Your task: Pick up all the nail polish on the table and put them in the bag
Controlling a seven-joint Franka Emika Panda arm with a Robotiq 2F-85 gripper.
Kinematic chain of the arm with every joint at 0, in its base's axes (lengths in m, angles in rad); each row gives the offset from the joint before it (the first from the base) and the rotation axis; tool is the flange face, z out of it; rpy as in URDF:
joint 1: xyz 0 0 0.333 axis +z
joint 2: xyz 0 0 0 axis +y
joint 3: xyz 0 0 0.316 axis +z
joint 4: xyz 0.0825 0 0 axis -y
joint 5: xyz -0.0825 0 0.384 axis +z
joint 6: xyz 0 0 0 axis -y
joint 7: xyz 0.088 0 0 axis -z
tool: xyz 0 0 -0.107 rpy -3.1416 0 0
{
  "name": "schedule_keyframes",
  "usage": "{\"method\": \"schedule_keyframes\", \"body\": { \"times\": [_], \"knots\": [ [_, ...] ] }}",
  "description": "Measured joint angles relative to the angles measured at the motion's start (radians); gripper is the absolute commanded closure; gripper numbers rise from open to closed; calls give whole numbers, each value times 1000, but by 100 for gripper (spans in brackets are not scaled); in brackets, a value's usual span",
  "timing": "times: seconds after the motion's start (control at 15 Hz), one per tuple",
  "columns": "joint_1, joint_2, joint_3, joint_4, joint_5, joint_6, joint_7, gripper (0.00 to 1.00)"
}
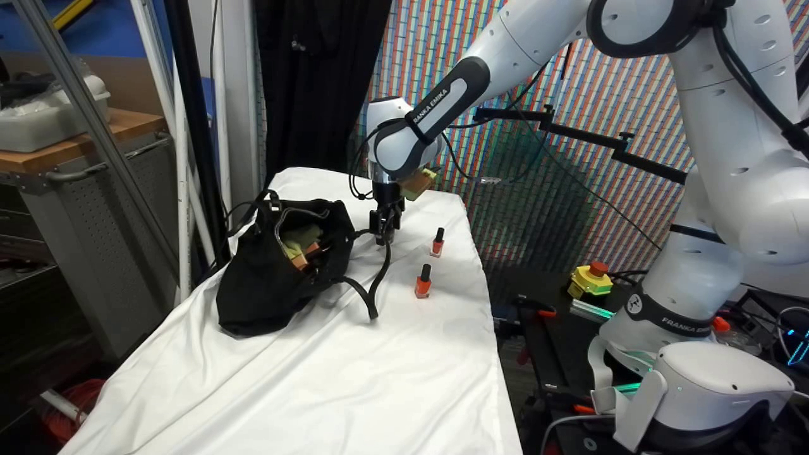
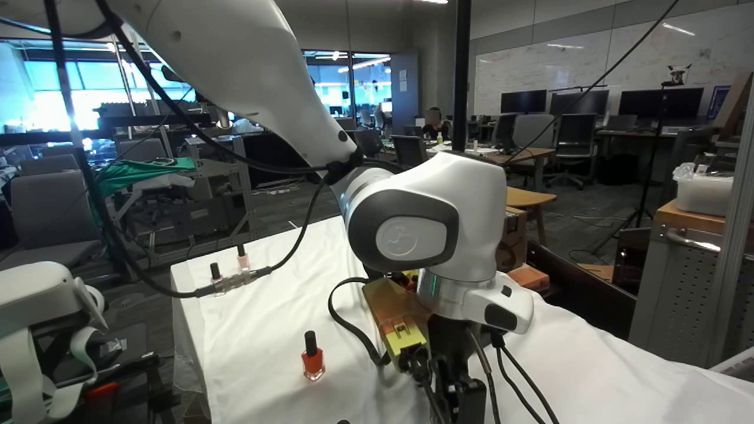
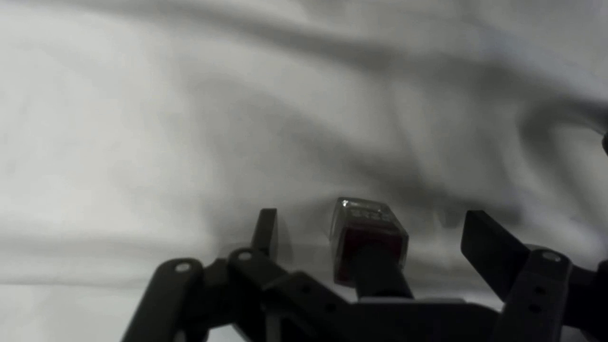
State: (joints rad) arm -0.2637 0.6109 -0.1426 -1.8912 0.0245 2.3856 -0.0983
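The black fabric bag (image 1: 278, 284) slumps on the white-clothed table (image 1: 354, 385), mouth open; the arm mostly hides it in an exterior view, leaving its strap (image 2: 353, 335). My gripper (image 1: 384, 237) points down beside the bag. In the wrist view my gripper (image 3: 373, 237) is open around an upright nail polish bottle (image 3: 368, 232) with a dark cap, apart from both fingers. Two orange-red nail polish bottles (image 1: 423, 284) (image 1: 437, 244) stand on the cloth beside the gripper. An orange-red bottle (image 2: 313, 360) and a cap at the bottom edge (image 2: 343, 421) show in an exterior view.
Two paler dark-capped bottles (image 2: 216, 280) (image 2: 242, 259) stand near a table corner, one partly behind a cable connector (image 2: 235, 281). A bag strap (image 1: 381, 272) loops near the gripper. A white headset (image 1: 708, 392) and yellow-red button (image 1: 591, 281) sit beside the table.
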Motion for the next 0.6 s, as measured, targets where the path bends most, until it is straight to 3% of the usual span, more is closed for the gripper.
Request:
{"method": "schedule_keyframes", "body": {
  "times": [0.4, 0.6],
  "knots": [
    [-8, 0, 7, 0, 0, 3, -55, 0],
    [-10, 0, 8, 0, 0, 4, -79, 29]
  ]
}}
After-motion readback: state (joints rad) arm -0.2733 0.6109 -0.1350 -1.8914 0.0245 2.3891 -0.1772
